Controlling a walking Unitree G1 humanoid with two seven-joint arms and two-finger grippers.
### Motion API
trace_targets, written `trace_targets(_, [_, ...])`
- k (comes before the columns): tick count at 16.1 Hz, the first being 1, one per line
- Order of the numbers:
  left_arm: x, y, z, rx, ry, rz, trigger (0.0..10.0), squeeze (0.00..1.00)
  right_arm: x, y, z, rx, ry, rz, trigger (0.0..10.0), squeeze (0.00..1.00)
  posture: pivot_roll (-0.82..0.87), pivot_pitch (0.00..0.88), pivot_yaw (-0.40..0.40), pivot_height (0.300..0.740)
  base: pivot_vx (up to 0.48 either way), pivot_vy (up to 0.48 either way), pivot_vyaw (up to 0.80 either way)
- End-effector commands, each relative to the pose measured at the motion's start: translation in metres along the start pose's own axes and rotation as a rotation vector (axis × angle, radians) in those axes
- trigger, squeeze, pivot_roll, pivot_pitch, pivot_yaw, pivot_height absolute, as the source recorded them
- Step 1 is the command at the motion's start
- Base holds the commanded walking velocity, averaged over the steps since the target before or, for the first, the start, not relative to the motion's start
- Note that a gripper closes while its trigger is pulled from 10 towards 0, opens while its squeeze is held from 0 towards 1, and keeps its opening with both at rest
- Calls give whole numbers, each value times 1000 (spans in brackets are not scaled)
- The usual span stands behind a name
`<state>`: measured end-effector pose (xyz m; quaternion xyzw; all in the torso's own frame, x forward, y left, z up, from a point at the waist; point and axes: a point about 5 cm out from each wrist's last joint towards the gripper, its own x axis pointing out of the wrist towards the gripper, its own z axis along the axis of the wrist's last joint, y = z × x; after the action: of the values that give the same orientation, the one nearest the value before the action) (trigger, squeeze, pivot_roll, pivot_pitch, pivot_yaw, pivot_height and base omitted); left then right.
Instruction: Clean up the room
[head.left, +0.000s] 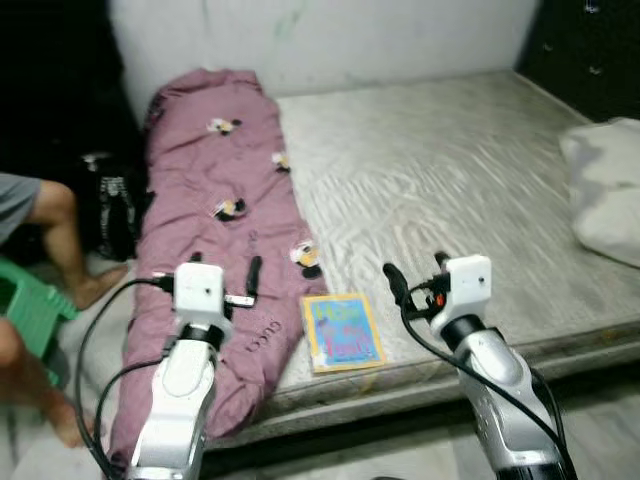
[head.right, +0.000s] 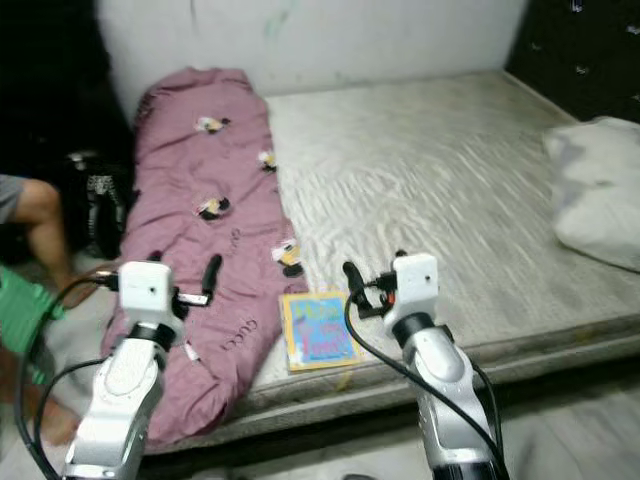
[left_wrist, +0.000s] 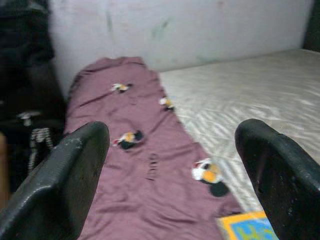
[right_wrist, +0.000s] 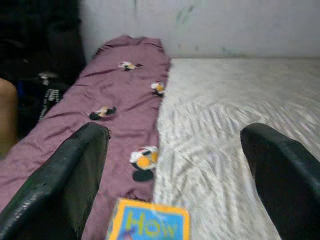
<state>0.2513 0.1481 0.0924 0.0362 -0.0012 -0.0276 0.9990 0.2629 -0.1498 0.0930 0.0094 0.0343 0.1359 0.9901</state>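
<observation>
A mauve blanket (head.left: 215, 190) with small cartoon prints lies in a long strip along the left side of a bare grey mattress (head.left: 450, 170). A yellow-and-blue picture book (head.left: 342, 332) lies flat at the mattress's near edge, just right of the blanket. My left gripper (head.left: 225, 268) hovers open over the blanket's near end, with nothing between its fingers (left_wrist: 75, 165). My right gripper (head.left: 417, 272) is open too, above the mattress just right of the book and holding nothing. The book's top edge (right_wrist: 150, 225) shows below the right gripper's fingers (right_wrist: 80, 160).
A white pillow (head.left: 610, 190) rests on the mattress at the far right. On the left, a person's bare legs (head.left: 70, 240) and a green stool (head.left: 30, 310) stand beside the bed, with a dark bag (head.left: 110, 210) behind them. A white wall (head.left: 330, 40) backs the bed.
</observation>
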Motion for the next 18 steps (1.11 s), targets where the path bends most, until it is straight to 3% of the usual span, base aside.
trace_targets(1, [-1,5,-2,18,16,14,10000,0,1,6,1,-9,-2,24,10000,0,-45,29,1,740,0,0,0])
trace_targets(5, [-2,3,-2,31,11,7,10000,0,1,6,1,-28,1,23,10000,0,-45,25,1,740,0,0,694])
trace_targets(14, [-2,4,-4,37,16,4,10000,0,2,6,-1,-31,7,18,10000,0,-44,25,-1,740,0,0,0])
trace_targets(18, [-2,2,-4,36,17,-3,10000,0,2,6,-1,-31,5,16,10000,0,-47,24,-1,740,0,-416,0])
